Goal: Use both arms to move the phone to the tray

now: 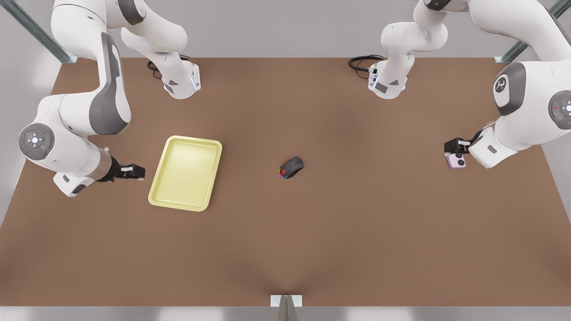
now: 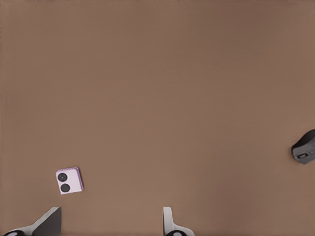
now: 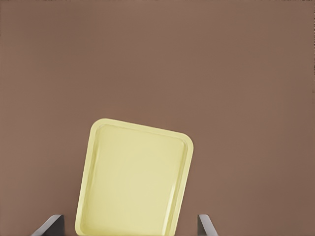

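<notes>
The pale pink phone (image 1: 457, 161) lies flat on the brown table at the front view's right, its two black camera circles facing up. My left gripper (image 1: 454, 146) hovers just beside and above it, open and holding nothing. In the left wrist view the phone (image 2: 69, 181) lies a little ahead of one of the fingertips (image 2: 49, 220) of the left gripper (image 2: 108, 223), outside the gap. The pale yellow tray (image 1: 185, 173) rests at the front view's left. My right gripper (image 1: 134, 171) waits open just left of it, and the tray (image 3: 138, 177) lies ahead of that right gripper (image 3: 128, 226).
A black computer mouse (image 1: 291, 167) with rainbow lights sits mid-table between tray and phone, and the mouse (image 2: 305, 147) shows at the edge of the left wrist view. Both arm bases (image 1: 180, 82) stand at the far table edge with black cables.
</notes>
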You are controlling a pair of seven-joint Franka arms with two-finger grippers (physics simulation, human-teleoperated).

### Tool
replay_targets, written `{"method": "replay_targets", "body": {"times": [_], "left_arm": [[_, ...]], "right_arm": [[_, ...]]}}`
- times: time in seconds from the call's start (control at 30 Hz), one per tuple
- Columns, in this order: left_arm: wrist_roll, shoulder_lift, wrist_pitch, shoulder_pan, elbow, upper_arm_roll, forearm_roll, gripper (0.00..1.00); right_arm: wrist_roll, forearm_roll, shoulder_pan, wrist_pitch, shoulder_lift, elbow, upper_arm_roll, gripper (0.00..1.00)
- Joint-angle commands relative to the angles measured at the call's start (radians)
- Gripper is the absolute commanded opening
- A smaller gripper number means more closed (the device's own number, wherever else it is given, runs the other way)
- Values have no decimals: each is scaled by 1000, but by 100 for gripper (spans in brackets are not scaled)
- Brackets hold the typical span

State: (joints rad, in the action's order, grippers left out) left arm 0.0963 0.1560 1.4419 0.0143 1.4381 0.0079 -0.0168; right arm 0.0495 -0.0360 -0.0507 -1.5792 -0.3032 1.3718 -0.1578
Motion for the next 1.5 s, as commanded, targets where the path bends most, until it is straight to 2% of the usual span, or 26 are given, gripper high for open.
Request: {"method": "replay_targets", "body": {"times": [0.0, 0.07, 0.1, 0.2, 0.33, 0.43, 0.63, 0.7, 0.97, 1.47], "left_arm": [[29, -1, 6, 1, 2, 0, -5, 100], [14, 25, 28, -11, 80, 35, -25, 100], [20, 48, 161, -28, 154, 76, -31, 100], [36, 128, 503, -112, 378, 80, -26, 100], [131, 125, 729, -197, 574, 81, -26, 100], [194, 171, 793, -321, 584, 81, -26, 100], [232, 158, 884, -339, 722, 122, -32, 100], [307, 171, 930, -412, 729, 124, -32, 100], [349, 180, 948, -413, 800, 123, -52, 100], [341, 274, 962, -413, 795, 121, -43, 100]], "right_arm": [[36, 1, 0, -48, 1, 0, 0, 100], [33, 1, -1, -48, 1, 0, 0, 100], [33, 1, -1, -48, 1, 0, 0, 100], [33, 1, -1, -48, 1, 0, 0, 100], [33, 1, -1, -48, 1, 0, 0, 100], [35, 1, -1, -48, 1, 0, 0, 100], [35, 1, -1, -48, 1, 0, 0, 100], [35, 1, -1, -48, 1, 0, 0, 100], [33, 1, -1, -48, 1, 0, 0, 100], [50, -1, -1, -48, -7, -10, 0, 100]]}}
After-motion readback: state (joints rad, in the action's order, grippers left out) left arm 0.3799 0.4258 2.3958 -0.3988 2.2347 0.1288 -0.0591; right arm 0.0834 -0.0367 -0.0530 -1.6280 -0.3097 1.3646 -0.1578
